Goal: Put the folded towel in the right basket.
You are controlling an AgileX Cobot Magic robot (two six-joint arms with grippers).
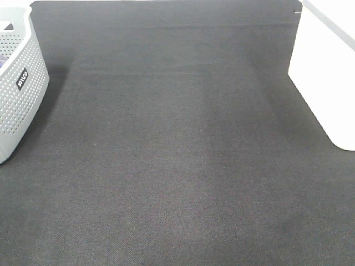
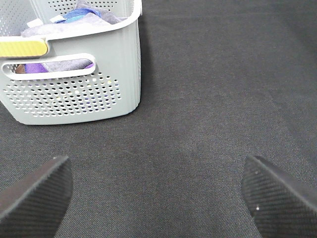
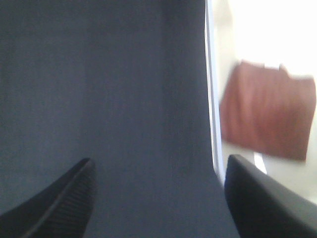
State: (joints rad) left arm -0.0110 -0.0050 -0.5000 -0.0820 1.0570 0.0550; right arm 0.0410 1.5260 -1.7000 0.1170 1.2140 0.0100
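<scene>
The left fingers (image 2: 156, 193) are spread wide over the dark desk (image 1: 177, 166), holding nothing, with the grey basket (image 2: 74, 94) ahead of one finger. The right fingers (image 3: 158, 198) are also wide apart and empty. Only the right wrist view shows the towel (image 3: 267, 116), lying blurred inside the white basket (image 3: 218, 64) beyond one finger. The high view shows neither arm.
</scene>
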